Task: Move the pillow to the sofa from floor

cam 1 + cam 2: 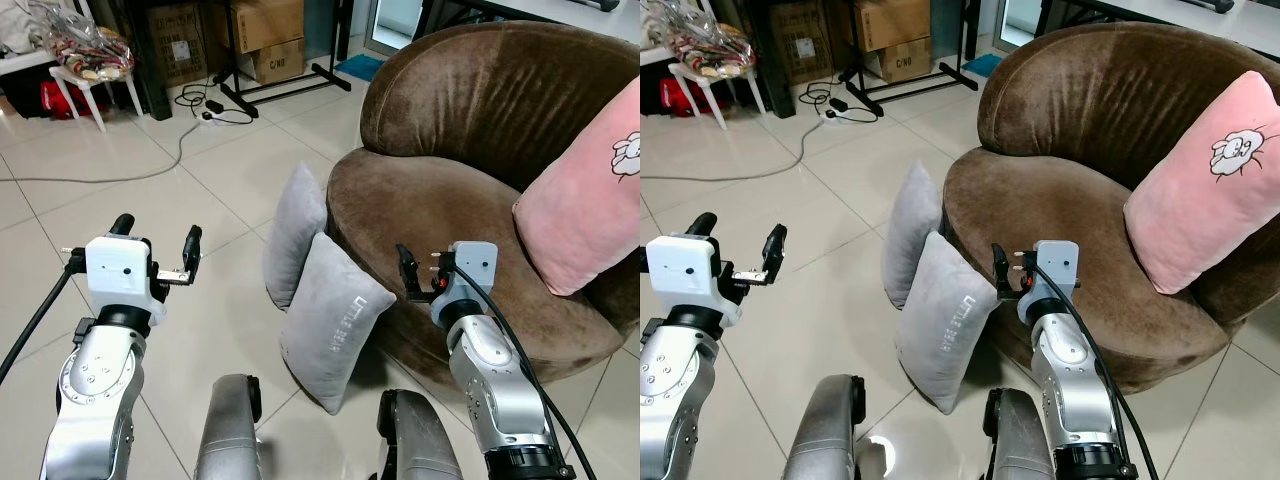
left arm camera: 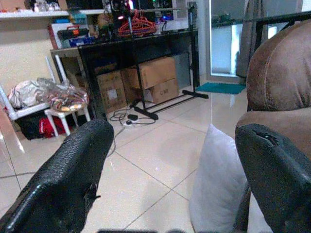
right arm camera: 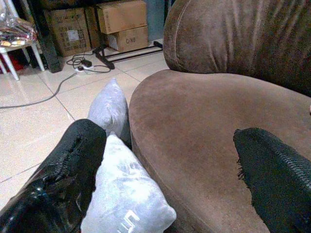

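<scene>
— Two grey pillows are seen on the floor; how are they arranged?

— Both are stood on edge and leaned against the front of the brown sofa [image 1: 470,215]. The nearer grey pillow [image 1: 330,320] is rectangular, of plain matte fabric, with pale lettering printed along one side; its lower corner is set on the tiled floor [image 1: 215,190]. The farther grey pillow [image 1: 296,233] is tucked just behind it, touching it, and also pressed to the sofa's base.

— What is shown on the sofa itself?

— A pink pillow [image 1: 590,200], marked with a small white sheep figure, is propped upright against the rounded backrest. The seat is a broad round cushion of brown velvety cloth.

— How are the grippers held?

— The left gripper [image 1: 157,248] is raised over the open floor, well apart from the pillows, its two black fingers spread wide with nothing between them. The right gripper [image 1: 418,272] is held above the sofa's front edge, near the nearer grey pillow; in the right wrist view its fingers [image 3: 63,179] are seen parted wide, and nothing is gripped.

— And the room?

— Glossy pale tiles are laid throughout. Cardboard boxes [image 1: 268,35] are stacked at the back beside a black rack [image 1: 285,80], a power strip with cable [image 1: 205,110] is trailed across the floor, and a white chair [image 1: 85,70] loaded with bags is placed by the wall.
</scene>
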